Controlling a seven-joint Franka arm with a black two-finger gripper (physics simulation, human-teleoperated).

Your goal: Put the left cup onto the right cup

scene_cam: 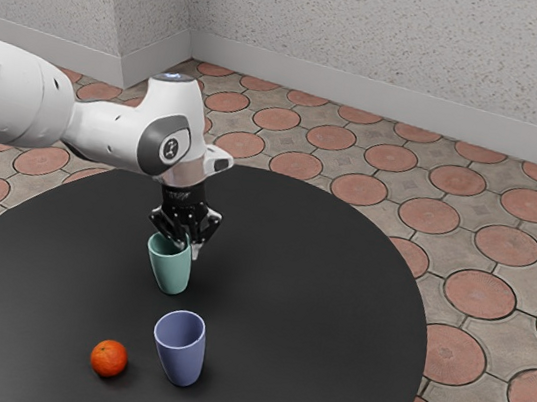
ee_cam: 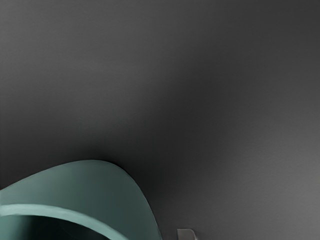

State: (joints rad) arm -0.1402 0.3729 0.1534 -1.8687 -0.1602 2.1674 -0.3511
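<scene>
Green cup (scene_cam: 169,267) mouth-up left of centre on the table (scene_cam: 334,302), long axis near vertical. Fingers (scene_cam: 188,238) pinching its right-hand rim, one inside, one outside. Blue cup (scene_cam: 179,347) lower in frame.

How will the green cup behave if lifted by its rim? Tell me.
The green cup looks stiff and hollow, likely light. Its smooth wall may slip under the gripper at its rim. It tapers to a narrow base, so a push could tip it.

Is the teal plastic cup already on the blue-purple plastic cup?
No, the teal cup is apart from the blue-purple cup, not touching it.
</scene>
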